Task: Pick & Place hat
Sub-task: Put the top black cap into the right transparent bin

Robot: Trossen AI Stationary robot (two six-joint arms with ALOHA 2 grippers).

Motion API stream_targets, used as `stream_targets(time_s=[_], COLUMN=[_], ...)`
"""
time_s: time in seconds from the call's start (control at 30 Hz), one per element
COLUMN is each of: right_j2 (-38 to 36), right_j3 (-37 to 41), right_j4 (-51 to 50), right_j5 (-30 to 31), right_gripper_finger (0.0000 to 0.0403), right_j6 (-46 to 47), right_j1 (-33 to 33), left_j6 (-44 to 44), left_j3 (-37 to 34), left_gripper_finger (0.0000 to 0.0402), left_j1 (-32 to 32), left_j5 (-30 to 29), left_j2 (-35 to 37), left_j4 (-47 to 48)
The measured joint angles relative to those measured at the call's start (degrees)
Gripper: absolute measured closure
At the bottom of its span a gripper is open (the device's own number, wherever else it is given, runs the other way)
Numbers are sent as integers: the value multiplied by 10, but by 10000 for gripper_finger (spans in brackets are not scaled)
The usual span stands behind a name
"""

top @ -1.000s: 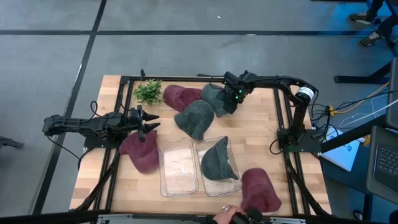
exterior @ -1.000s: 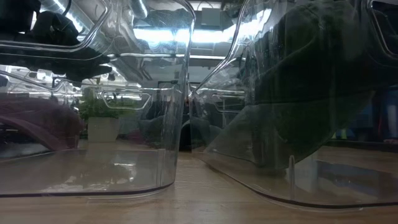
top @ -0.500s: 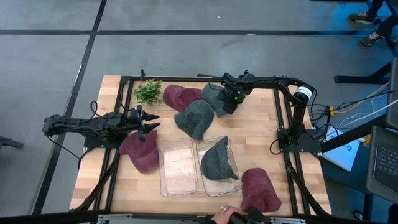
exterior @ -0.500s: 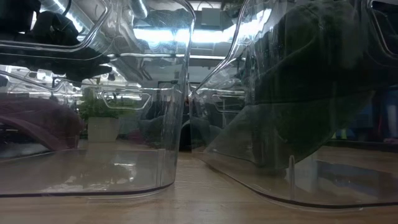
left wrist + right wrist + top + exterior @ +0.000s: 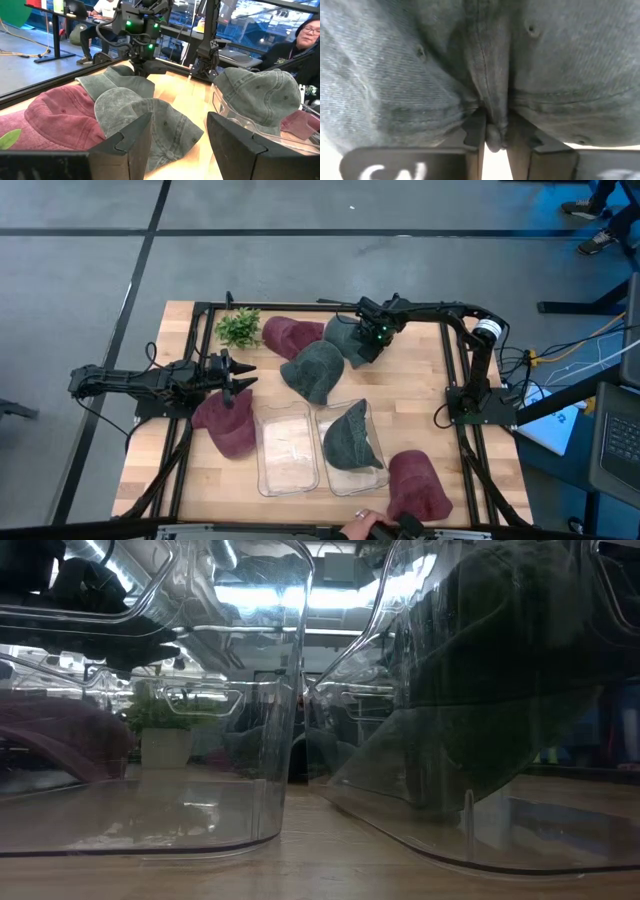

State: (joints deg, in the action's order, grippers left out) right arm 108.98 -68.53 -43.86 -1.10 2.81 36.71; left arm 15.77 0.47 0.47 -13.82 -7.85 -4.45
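Note:
Several caps lie on the wooden table. My right gripper (image 5: pixel 368 345) is shut on the far grey-green cap (image 5: pixel 345 335), which also shows in the left wrist view (image 5: pixel 117 80). A second grey-green cap (image 5: pixel 313 370) lies beside a maroon cap (image 5: pixel 290 335). My left gripper (image 5: pixel 238 377) is open and empty, level above the table, just past another maroon cap (image 5: pixel 225 425). In the left wrist view its gap (image 5: pixel 177 145) faces the second green cap (image 5: pixel 150 120). A third green cap (image 5: pixel 352 435) leans inside the right clear bin (image 5: pixel 372 470). My right gripper pinches a raised fold of the cap's crown, along a seam (image 5: pixel 492 120), between its two fingers (image 5: pixel 475 135). It comes from above, pointing down at the cap. In the left wrist view the cap's brim and lower edge (image 5: pixel 100 82) rest on the table.
An empty clear bin (image 5: pixel 287 450) stands left of the filled one. A small green plant (image 5: pixel 238 327) stands at the far left. A maroon cap (image 5: pixel 418 485) lies near the front right. A person's hand (image 5: pixel 365 525) shows at the near edge. Black frame rails run along the table's sides.

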Motion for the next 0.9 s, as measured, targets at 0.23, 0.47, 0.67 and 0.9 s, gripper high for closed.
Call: stream_targets(time_s=[0.23, 0.47, 0.67, 0.9], right_j2=[3, -17, -59, -117], right_j3=[-18, -21, -22, -23], right_j4=[-15, -28, -42, -49], right_j5=[-2, -2, -2, -2], right_gripper_finger=[354, 358, 358, 359], right_j6=[0, 13, 26, 43], right_j1=[0, 0, 0, 0], left_j6=[0, 0, 0, 0], left_j3=[0, 0, 0, 0], left_gripper_finger=[217, 217, 217, 217], left_j1=[0, 0, 0, 0], left_j5=[0, 0, 0, 0], left_j2=[0, 0, 0, 0], left_j4=[0, 0, 0, 0])
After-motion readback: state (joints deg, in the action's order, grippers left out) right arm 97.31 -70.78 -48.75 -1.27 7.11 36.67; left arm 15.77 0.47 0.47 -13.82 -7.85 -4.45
